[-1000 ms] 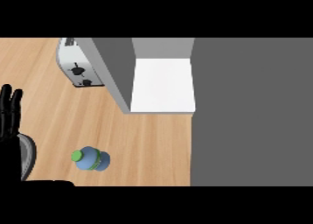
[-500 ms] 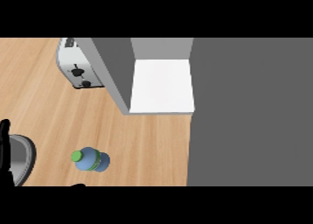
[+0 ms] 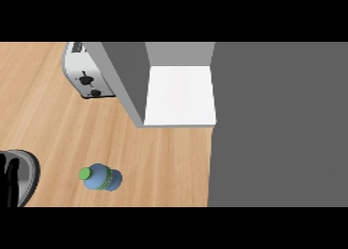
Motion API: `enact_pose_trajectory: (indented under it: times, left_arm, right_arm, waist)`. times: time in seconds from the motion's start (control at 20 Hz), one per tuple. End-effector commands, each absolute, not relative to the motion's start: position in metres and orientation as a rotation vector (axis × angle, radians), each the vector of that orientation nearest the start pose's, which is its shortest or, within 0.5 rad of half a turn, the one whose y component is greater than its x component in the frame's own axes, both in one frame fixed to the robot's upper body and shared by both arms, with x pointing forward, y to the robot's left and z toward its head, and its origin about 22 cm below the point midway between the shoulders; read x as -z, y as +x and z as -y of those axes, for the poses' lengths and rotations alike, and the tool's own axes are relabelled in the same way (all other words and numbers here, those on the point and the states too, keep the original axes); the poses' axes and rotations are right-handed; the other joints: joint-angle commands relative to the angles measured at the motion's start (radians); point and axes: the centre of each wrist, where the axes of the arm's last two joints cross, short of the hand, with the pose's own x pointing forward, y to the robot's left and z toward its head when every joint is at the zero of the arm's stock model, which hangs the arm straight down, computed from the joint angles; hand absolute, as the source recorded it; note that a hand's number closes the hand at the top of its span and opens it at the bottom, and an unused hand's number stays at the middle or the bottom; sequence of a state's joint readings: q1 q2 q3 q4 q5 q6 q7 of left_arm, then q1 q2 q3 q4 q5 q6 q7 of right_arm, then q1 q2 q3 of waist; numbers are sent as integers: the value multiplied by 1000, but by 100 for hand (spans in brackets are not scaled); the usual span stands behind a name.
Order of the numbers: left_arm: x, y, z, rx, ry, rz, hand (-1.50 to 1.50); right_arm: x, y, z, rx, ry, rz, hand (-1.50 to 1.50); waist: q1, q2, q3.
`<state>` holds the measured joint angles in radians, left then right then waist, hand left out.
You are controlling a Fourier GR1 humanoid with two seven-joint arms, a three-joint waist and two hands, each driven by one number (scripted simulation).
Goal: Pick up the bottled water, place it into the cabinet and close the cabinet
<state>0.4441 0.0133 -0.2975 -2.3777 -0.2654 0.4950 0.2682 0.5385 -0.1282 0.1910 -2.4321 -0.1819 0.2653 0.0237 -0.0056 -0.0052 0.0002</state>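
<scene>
Head view is showing us our left hand [image 3: 5, 177] low at the counter's left edge, its dark fingers lying straight and close together, holding nothing. Our right hand is not showing at all.

Near that hand, toward the counter's front edge, the bottled water [image 3: 101, 177] is standing upright, blue with a green cap, and nothing is touching it. We think we are only starting the first step, picking it up. Next we are needing a hand to come over the bottle and curl around it.

Farther back, the cabinet [image 3: 181, 95] is standing open, showing its white shelf, with its grey door [image 3: 127, 80] sticking out on the right. A toaster [image 3: 85, 73] is sitting just beside the cabinet's left wall at the back.

Between bottle and shelf the wooden counter [image 3: 41, 121] is giving us plenty of room, but we are watching that door edge.
</scene>
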Motion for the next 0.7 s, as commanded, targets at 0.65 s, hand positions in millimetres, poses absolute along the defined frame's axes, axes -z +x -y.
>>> enact_pose_trajectory:
  times: [0.65]
  left_arm:
    - [-13, 130, -231, -472, 298, 1520, -150]
  right_arm:
    - [-145, 51, 232, -225, 304, 1941, -150]
  waist:
    - [-11, -1, -3]
